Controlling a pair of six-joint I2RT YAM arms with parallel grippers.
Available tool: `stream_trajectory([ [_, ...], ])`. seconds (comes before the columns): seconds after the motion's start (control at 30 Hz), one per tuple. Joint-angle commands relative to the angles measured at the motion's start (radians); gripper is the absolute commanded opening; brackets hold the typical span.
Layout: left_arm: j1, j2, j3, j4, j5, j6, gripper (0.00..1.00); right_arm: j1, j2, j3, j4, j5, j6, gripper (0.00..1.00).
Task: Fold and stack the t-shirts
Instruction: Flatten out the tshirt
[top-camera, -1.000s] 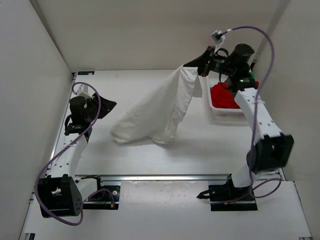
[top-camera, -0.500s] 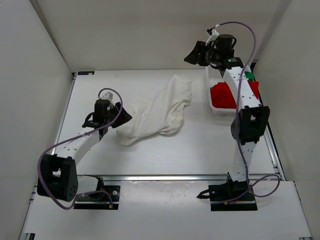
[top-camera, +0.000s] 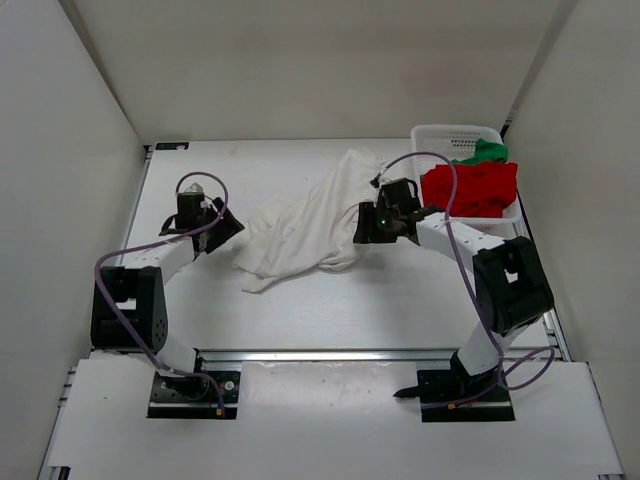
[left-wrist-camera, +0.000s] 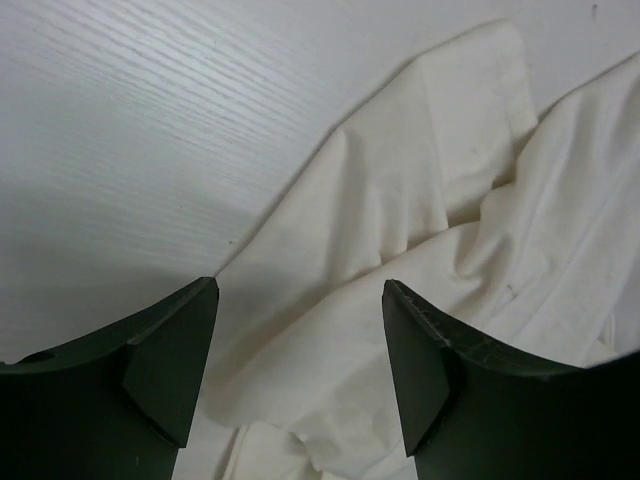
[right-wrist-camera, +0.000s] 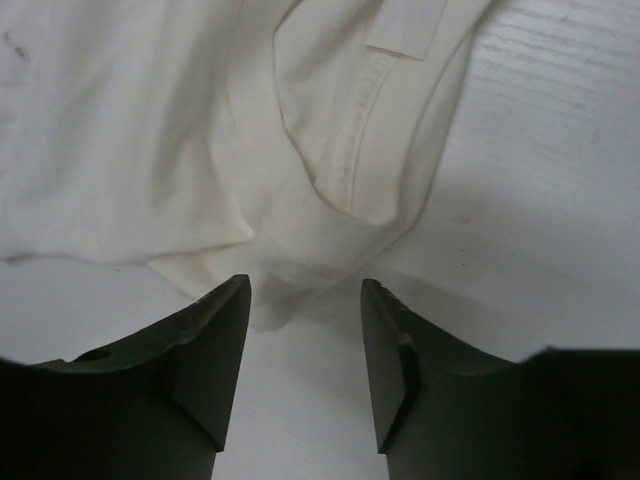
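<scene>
**Now both grippers flank the cream shirt, jaws apart**

Nearest the arm bases, the white table lies bare across the lower middle of the top view. Just beyond it, at the centre of the frame, the cream-white shirt lies in a crumpled heap, running from lower left to upper right, not yet spread or folded. The left gripper sits at its left end. In the left wrist view, its jaws are released, with a rumpled edge of cloth beneath the gap and nothing pinched. The right gripper is low at the shirt's right side. Its fingers are also parted, framing a stitched hem lobe without clamping it. One arm at each end probably means they are lining up to take opposite edges and pull the shirt flat. Farther back, at the upper right, the basket holds the red shirt, with the green shirt behind it, both waiting their turn.
</scene>
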Motion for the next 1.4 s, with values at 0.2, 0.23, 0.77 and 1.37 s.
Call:
stream_trajectory([
  [0.2, -0.062, 0.174, 0.129, -0.048, 0.005, 0.044, 0.80, -0.031, -0.050, -0.109, 0.213, 0.018, 0.081, 0.52],
  [0.23, -0.065, 0.197, 0.130, -0.047, 0.006, 0.046, 0.79, -0.036, -0.036, -0.104, 0.225, -0.006, 0.093, 0.51],
  [0.77, -0.094, 0.072, 0.117, -0.011, 0.006, 0.013, 0.00, -0.023, -0.016, -0.024, 0.218, -0.036, 0.118, 0.23],
  [1.37, -0.094, 0.118, 0.040, -0.090, -0.116, 0.046, 0.69, -0.014, 0.070, -0.023, 0.179, -0.037, 0.138, 0.43],
])
